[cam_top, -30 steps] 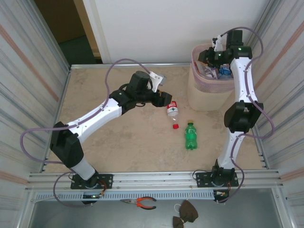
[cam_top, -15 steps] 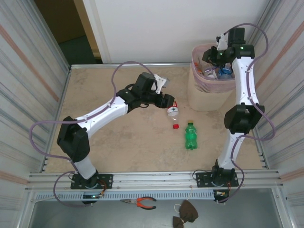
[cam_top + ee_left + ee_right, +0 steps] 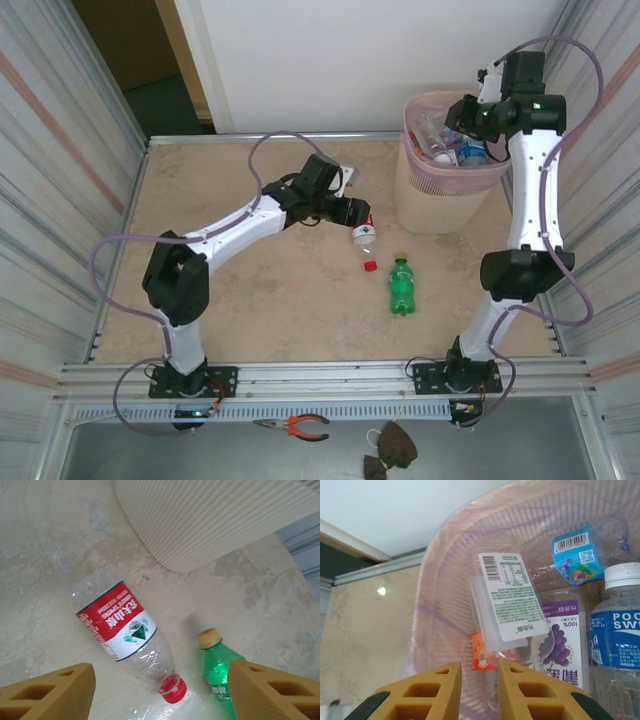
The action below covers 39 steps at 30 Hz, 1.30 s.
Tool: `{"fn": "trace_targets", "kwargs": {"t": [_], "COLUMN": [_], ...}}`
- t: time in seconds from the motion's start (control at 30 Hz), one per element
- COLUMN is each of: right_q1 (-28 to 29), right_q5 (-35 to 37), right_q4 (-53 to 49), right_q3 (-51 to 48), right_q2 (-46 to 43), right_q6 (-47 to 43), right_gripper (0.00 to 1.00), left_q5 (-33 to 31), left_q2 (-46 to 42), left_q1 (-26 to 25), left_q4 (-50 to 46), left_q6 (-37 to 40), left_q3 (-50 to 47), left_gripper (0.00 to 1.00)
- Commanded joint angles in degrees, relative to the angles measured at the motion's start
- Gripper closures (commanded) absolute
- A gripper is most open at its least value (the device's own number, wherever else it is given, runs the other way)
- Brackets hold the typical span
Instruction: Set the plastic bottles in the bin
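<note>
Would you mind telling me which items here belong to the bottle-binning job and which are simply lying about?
Job: clear plastic bottle with red label and cap; green plastic bottle with yellow cap; pale pink mesh-walled plastic bin; bottles already inside it.
Lying about: orange-handled pliers; brown cloth-like item.

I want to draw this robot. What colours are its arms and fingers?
The left arm and right arm have white tube-like links joined by chunky black joints. Pale purple cables loop along them. The fingers are mustard-yellow blocks with hollow, honeycomb-like pockets.
</note>
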Motion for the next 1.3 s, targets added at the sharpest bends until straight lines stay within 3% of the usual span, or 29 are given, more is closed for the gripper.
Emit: {"fn": "trace_targets", "kwargs": {"t": [0.0, 0.53, 0.87, 1.27], "right_q1": [-0.43, -1.66, -1.84, -1.81], "right_q5": [0.68, 0.08, -0.33, -1.02], "right_q4": [-0.76, 0.08, 1.25, 2.76], "right_q3": [-2.02, -6.86, -9.6, -11.72], "right_q2": [-3.99, -11.11, -13.42, -14.94], "right_q6": [-1.43, -2.22, -2.29, -1.65], "right_gripper": [0.75, 0.73, 0.72, 0.72], "left_q5": [-4.03, -22.71, -21.65, -20.99], "left_q2": [2.72, 21.42, 26.24, 21.85], "left_q1": [-0.3, -7.39, -9.44, -9.93], "left_q4": [-3.27, -22.18, -23.35, -21.34], "left_q6": [-5.73, -19.94, -22.46, -23.07], "left_q3": [3.76, 23.31, 22.71, 14.03], "left_gripper": [0.29, 0.1, 0.1, 0.23]}}
